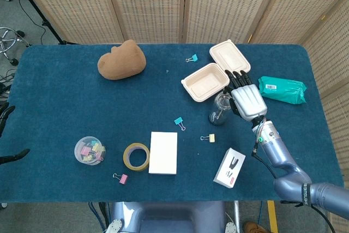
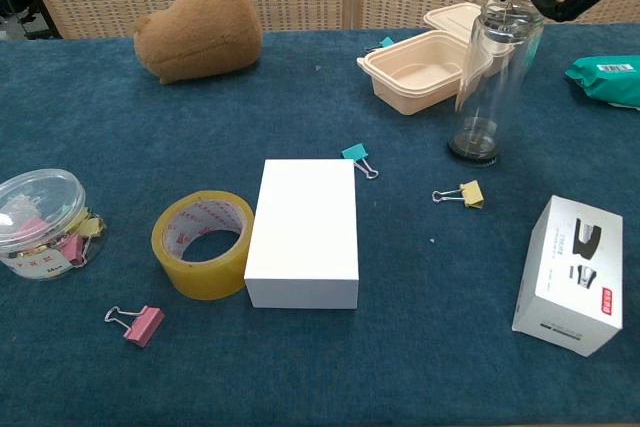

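right hand point(image 1: 248, 99), fingers spread, hovers above the tall clear glass jar point(image 2: 492, 82) at right of centre, holding nothing. jar stands upright just beside the beige open clamshell food box point(image 1: 214, 77); yellow binder clip point(image 1: 208, 138) near below.
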{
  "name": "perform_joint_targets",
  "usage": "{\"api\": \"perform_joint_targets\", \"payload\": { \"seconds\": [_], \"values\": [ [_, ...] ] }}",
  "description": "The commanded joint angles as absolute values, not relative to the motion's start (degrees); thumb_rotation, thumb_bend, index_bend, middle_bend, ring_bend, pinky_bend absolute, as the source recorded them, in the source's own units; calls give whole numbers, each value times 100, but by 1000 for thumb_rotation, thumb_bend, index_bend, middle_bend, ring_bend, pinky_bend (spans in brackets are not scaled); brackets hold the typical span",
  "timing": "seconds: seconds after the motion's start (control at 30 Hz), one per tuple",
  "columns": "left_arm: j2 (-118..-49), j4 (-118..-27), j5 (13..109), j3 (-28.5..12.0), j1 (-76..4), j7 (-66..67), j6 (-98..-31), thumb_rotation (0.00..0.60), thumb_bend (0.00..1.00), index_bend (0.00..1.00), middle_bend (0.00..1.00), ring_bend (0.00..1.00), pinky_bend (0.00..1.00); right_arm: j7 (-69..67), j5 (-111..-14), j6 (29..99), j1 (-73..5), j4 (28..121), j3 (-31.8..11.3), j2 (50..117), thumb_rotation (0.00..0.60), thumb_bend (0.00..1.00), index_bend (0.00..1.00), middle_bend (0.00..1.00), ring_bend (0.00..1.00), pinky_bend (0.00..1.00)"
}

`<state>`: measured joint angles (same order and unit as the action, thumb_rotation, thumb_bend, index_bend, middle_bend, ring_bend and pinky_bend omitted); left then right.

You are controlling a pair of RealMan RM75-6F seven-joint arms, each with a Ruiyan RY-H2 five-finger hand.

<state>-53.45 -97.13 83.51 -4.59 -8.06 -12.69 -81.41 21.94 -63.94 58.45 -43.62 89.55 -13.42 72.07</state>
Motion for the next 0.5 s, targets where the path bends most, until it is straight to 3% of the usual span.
{"api": "perform_joint_targets", "payload": {
  "seconds": [0.03,0.5],
  "values": [
    [-5346,-9716,8349,-457,-809,-1264,-8133,600,0,0,0,0,0,2186,-6390,5845,-4375,8965,-1361,7201,600,636,328,0,0,0],
    [-5321,-9706,8361,-455,-803,-1352,-8143,600,0,0,0,0,0,2145,-6396,6002,-4340,9298,-1491,6945,600,637,321,0,0,0]
  ]
}}
